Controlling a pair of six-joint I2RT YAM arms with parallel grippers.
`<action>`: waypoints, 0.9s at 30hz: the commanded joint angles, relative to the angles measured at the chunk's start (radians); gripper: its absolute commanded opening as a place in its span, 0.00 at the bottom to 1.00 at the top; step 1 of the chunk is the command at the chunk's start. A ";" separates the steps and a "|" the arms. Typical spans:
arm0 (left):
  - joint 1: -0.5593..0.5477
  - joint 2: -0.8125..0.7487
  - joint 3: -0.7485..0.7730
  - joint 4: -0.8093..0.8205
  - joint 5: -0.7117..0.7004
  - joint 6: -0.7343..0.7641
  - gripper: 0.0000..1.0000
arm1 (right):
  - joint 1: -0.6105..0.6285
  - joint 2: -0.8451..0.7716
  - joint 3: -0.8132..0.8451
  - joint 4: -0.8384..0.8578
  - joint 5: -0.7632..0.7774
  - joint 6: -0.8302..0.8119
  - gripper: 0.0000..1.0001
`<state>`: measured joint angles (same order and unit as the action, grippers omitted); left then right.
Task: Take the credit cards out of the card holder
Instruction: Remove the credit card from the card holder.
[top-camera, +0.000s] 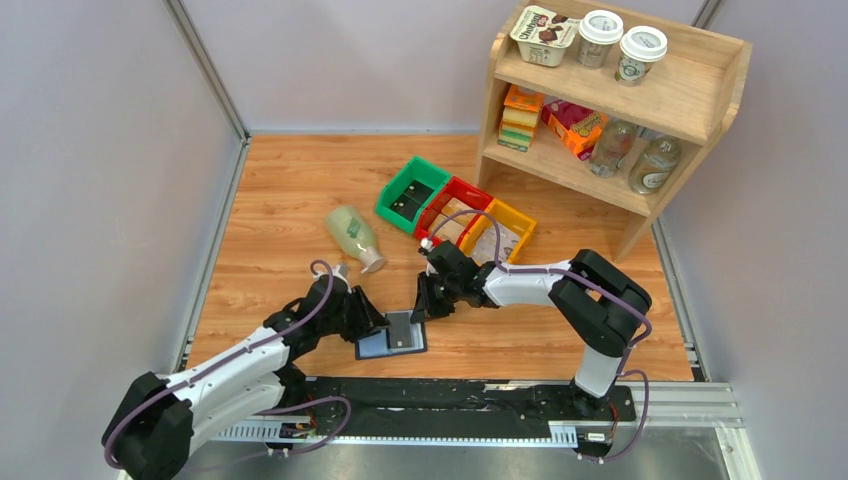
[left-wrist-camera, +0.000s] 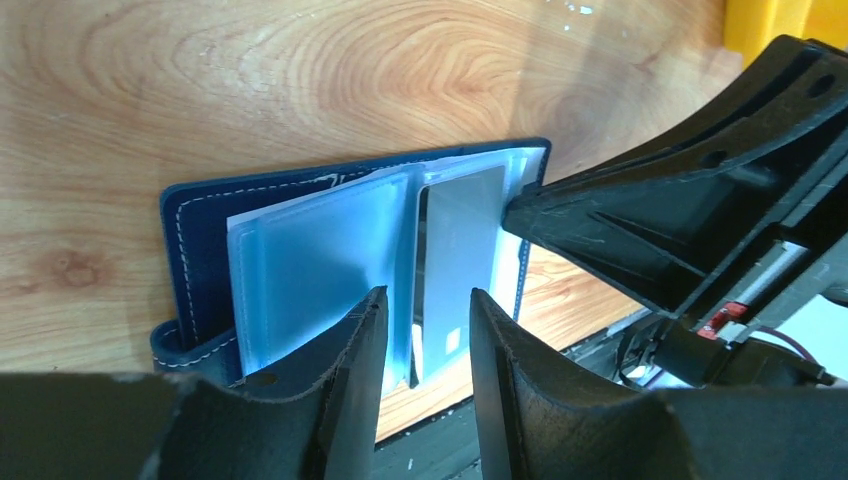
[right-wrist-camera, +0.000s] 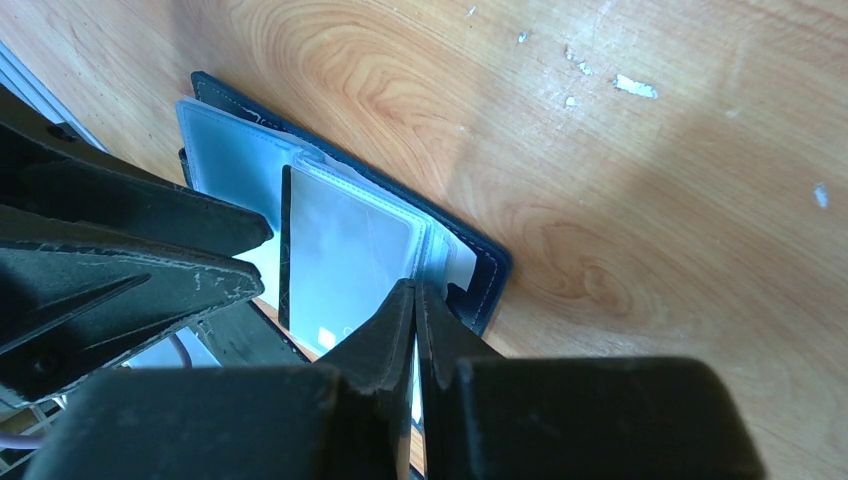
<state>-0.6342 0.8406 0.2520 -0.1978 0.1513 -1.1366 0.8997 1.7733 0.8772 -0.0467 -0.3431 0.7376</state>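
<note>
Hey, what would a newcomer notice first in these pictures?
The open navy card holder lies front and centre with both grippers at it: the left gripper open, the right gripper shut at its edge. Behind sit green, red and yellow bins and a stocked wooden shelf.

Left gripper (left-wrist-camera: 425, 305) and right gripper (right-wrist-camera: 414, 300) crowd the card holder (left-wrist-camera: 195, 240); free tabletop (top-camera: 290, 190) behind, then bottle (top-camera: 355, 238), bins (top-camera: 455, 210)

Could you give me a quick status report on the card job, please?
Left gripper open over the card. Right gripper shut, tip on the holder. Card not yet out. Nothing in the way.
</note>
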 joint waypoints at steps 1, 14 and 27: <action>-0.004 0.035 0.033 0.015 0.005 0.037 0.43 | 0.013 0.061 -0.035 -0.093 0.073 -0.021 0.07; -0.004 0.113 0.069 0.097 0.083 0.055 0.35 | 0.011 0.064 -0.029 -0.094 0.070 -0.026 0.07; -0.010 0.126 0.118 -0.040 -0.002 0.077 0.39 | 0.008 0.064 -0.032 -0.096 0.070 -0.032 0.06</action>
<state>-0.6399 0.9745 0.3325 -0.1955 0.1833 -1.0851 0.8997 1.7733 0.8772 -0.0471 -0.3431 0.7372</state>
